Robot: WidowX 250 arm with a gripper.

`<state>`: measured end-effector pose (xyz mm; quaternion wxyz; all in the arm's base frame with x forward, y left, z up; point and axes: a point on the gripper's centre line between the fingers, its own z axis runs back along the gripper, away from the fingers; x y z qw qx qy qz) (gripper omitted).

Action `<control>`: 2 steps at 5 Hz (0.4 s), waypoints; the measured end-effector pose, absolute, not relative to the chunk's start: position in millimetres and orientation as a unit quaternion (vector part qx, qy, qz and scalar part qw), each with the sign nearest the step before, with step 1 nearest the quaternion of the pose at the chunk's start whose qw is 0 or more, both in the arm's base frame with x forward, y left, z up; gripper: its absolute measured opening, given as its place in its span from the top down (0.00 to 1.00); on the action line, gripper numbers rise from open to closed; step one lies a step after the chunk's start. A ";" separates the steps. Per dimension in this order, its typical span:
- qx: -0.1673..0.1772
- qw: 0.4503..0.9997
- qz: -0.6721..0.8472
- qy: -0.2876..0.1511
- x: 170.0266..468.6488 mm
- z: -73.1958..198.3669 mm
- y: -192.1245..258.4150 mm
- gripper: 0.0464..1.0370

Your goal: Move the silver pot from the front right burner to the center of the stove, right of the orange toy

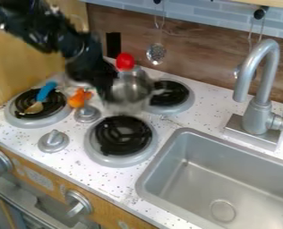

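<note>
Camera view: end effector (pixel 111 95), state cannot be told, at silver pot's (pixel 134 86) nine-o'clock side; burner (pixel 123 135), six o'clock.

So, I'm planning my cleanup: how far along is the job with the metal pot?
Looks still under way: the black gripper is at the metal pot. In hand: the pot, apparently, though blur hides the grip. Left, I'd judge: setting it down, as it seems not squarely on either the front burner or the back one.
</note>
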<state>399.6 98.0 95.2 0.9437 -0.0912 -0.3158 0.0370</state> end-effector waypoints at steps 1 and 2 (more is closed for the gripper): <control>-0.091 0.947 0.059 -0.301 423.9 84.8 113.3 0.94; -0.077 0.951 0.074 -0.290 440.4 75.3 128.5 0.94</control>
